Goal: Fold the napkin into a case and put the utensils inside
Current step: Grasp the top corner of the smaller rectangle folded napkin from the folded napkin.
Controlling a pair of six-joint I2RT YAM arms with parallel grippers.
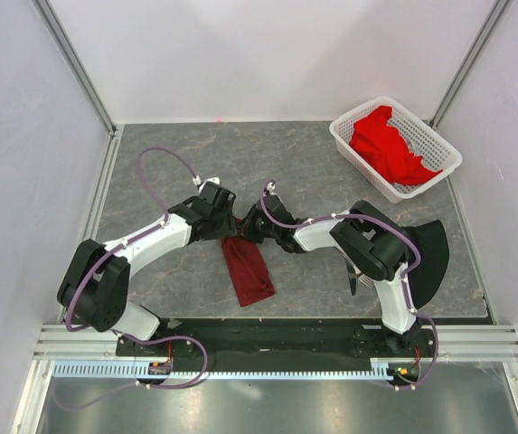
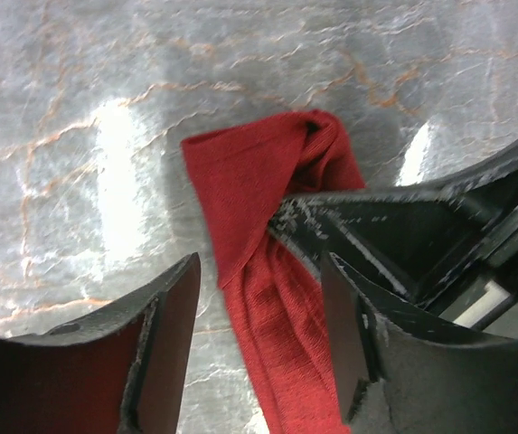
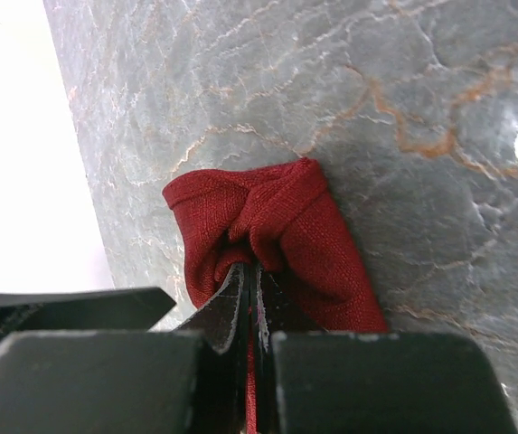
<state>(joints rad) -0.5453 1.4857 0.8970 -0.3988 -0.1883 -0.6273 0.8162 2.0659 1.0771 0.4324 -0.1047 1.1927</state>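
My right gripper (image 3: pixel 251 271) is clenched on the napkin (image 3: pixel 286 217), pinching a bunched fold at the strip's upper end so that the cloth puckers around my fingertips. My left gripper (image 2: pixel 259 353) is released, its jaws standing wide to either side of the same strip, just beside the right one's pinch. I cannot tell whether either left finger brushes the cloth.

In the overhead view the napkin (image 1: pixel 248 269) lies at the middle of the table (image 1: pixel 168 271) as a narrow folded band. Its long axis runs from my two grippers down toward the lower edge of the frame, leaning a little right. Both grippers meet at that upper end, so the free end lies toward my bases, well apart from either hand.

I judge that the next move turns on that pinched end.

The underside of the fold is hidden. I cannot pick out the fork and knife with any certainty, since my right arm covers part of the lower right. The basket (image 1: pixel 358 165) at upper right holds other red cloth.
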